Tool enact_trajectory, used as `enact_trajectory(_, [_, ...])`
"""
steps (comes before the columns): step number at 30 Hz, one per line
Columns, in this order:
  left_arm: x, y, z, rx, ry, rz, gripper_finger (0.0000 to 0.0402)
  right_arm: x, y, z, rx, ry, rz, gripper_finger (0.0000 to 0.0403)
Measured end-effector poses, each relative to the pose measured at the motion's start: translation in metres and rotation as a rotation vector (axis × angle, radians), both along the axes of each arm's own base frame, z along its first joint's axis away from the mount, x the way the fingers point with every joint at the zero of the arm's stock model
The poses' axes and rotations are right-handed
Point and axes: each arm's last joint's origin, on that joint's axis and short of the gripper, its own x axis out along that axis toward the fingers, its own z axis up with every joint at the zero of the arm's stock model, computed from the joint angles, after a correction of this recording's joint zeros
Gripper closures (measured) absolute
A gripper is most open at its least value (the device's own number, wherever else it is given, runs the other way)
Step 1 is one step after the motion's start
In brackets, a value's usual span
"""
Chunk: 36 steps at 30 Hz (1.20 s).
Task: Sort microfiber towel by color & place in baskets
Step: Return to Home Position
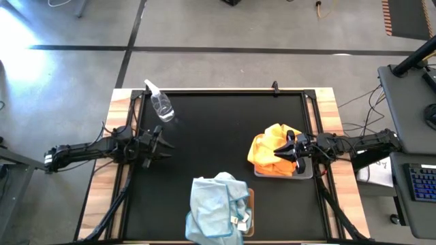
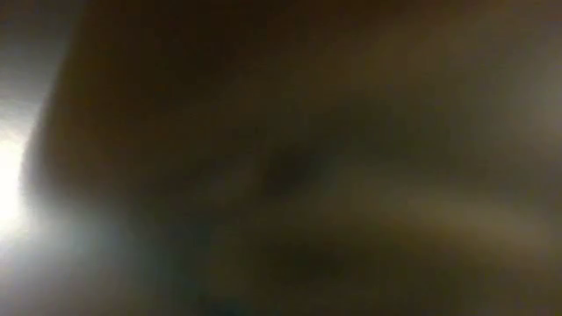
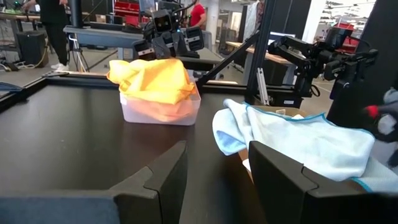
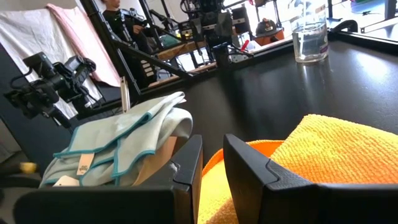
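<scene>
L gripper (image 1: pixel 163 144) sits left-middle of the high view, just inside the mat's left edge. Its fingers (image 3: pixel 163 177) are parted w/ a clear gap, nothing btwn them. R gripper (image 1: pixel 283 151) is right-middle, over the orange towels (image 1: pixel 267 151). Its fingers (image 4: pixel 186 171) stand a narrow slot apart, holding nothing; can't tell if they touch the cloth beneath.

Orange towels are heaped in the grey basket (image 1: pixel 304 174), spilling over its left rim. Blue towels (image 1: pixel 216 207) are piled at bottom centre of the high view, covering most of the tan basket (image 1: pixel 252 204); only its right rim shows. A white tag (image 1: pixel 238 219) lies on that pile. The 2 baskets are near each other.

Spray bottle (image 1: pixel 161 104) stands at upper left of the mat, well apart from both piles.

Surface: black mat (image 1: pixel 218 122), matte, bare in the middle, w/ light wood strips (image 1: pixel 121 112) down left & right sides.

Room: grey concrete floor (image 1: pixel 204 27) w/ dark seam lines across the top of the high view; keyboard (image 1: pixel 422 182) on a desk at the right edge. L wrist view shows a workshop bg: a person in dark clothes (image 3: pixel 53 18) upper left, a person in a red top (image 3: pixel 198 12) top centre, a camera rig (image 3: pixel 311 53) upper right. R wrist view: pale & pink hung cloths (image 4: pixel 59 37) upper left, a camera on a stand (image 4: pixel 46 84) at left. Low view is all dark blur, nothing readable.
</scene>
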Motion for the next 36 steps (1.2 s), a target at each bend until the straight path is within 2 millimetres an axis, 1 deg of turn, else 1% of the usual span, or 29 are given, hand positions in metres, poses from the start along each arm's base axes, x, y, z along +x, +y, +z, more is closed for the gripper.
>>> enact_trajectory(36, [0.0024,0.0005,-0.0034,-0.008,0.040,0.000,0.0246,0.0000,0.0000,0.0000,0.000,0.000,-0.002,0.0344])
